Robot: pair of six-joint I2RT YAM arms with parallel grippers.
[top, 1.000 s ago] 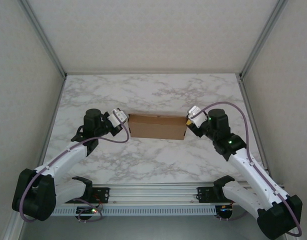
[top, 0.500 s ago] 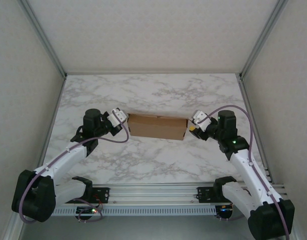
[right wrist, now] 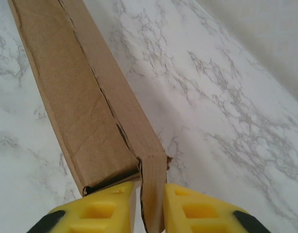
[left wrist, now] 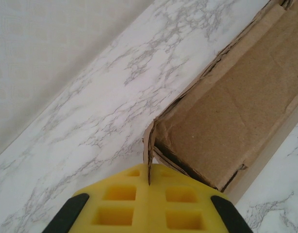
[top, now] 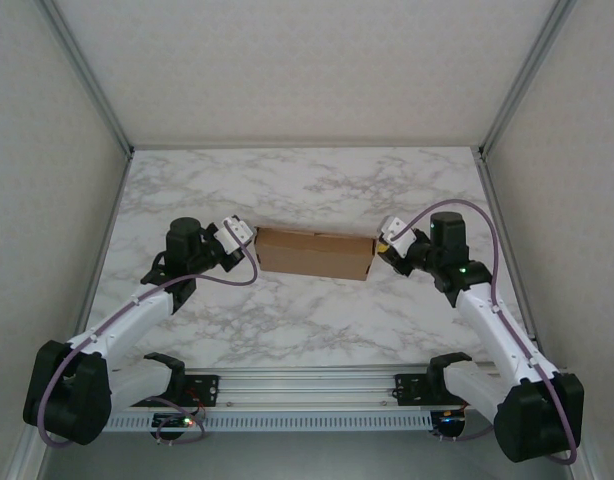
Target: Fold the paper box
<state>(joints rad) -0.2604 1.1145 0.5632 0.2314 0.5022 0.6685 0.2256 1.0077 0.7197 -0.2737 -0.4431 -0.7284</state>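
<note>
Marble tabletop (top: 317, 185) | paper box (top: 315, 254) lying mid-tabletop, nearly formed | left pincer (left wrist: 149, 184) clamping its left end flap | right pincer (right wrist: 150, 199), wider a moment ago, now narrowing onto the right end wall | likely steadying both ends for tucking

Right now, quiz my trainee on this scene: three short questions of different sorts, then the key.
1. True or false: the left fingers are shut on a thin flap edge of the paper box.
2. What stands between the right fingers? A) the box's end wall B) a cable C) nothing
3. Fill in: the box lies on a ___-patterned table.
Key: 1 true; 2 A; 3 marble.
</note>
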